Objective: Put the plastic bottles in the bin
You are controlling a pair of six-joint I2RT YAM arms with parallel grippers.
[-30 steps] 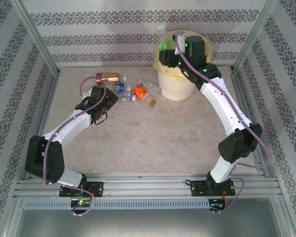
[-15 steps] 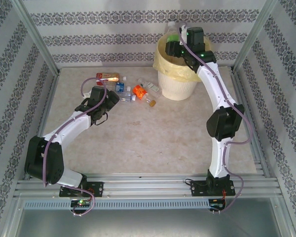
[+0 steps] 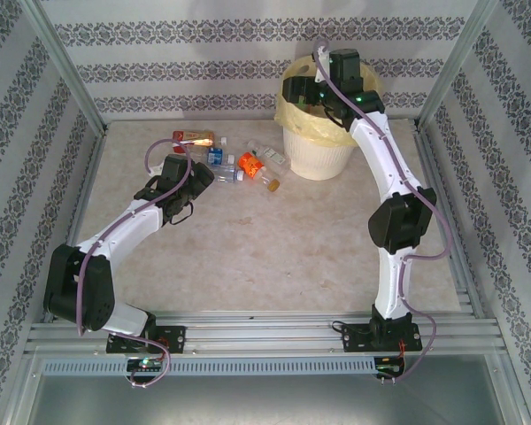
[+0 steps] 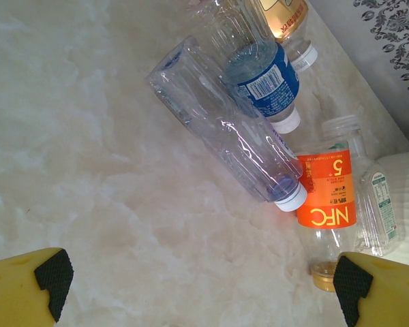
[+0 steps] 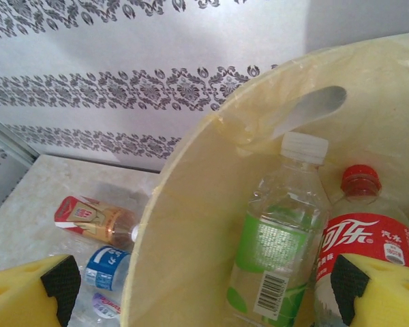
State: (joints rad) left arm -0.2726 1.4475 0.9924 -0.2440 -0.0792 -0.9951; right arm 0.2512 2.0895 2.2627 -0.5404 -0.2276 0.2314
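Inside bin (image 5: pixel 184 204), two bottles (image 5: pixel 276 238); on table (image 3: pixel 248 257), five loose bottles (image 4: pixel 232 136).

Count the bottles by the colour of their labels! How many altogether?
Red label: 2, the cola bottle in the bin and the tea bottle on the table.
Green label: 1, the green bottle in the bin.
Blue label: 1, the blue bottle.
Orange label: 1, the orange bottle.
Nearly clear: 2, the long clear bottle and the small clear bottle.
Total: 7 in view.
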